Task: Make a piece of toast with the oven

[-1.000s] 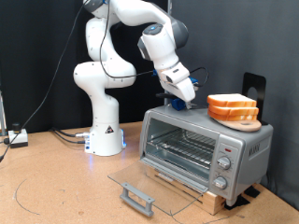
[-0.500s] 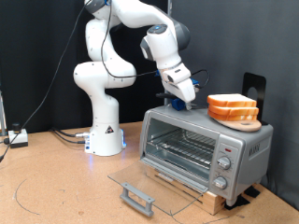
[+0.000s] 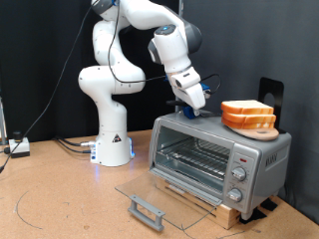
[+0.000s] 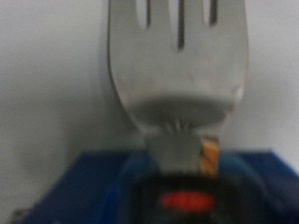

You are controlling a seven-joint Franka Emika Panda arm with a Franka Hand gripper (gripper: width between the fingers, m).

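The silver-grey oven [image 3: 261, 159] stands at the exterior view's right with its glass door [image 3: 159, 191] dropped open and its wire rack [image 3: 194, 154] bare. Three bread slices, the piece of toast [image 3: 247, 109] among them, lie stacked on a wooden plate [image 3: 257, 128] on the oven's roof. My gripper [image 3: 192, 100] hovers just above the roof's left end, left of the slices, closing on a blue-handled metal fork [image 4: 177, 65]. The fork fills the wrist view, tines pointing away, against a pale blurred surface.
The door's grey bar handle [image 3: 147, 211] sticks out low over the table toward the exterior view's bottom. The oven rests on a wooden board [image 3: 227, 210]. A black stand [image 3: 269, 95] rises behind it. The arm's white base [image 3: 112, 139] and cables [image 3: 18, 147] sit to the left.
The gripper has begun closing on the fork above the oven roof. The bread, the oven and its door have not moved.
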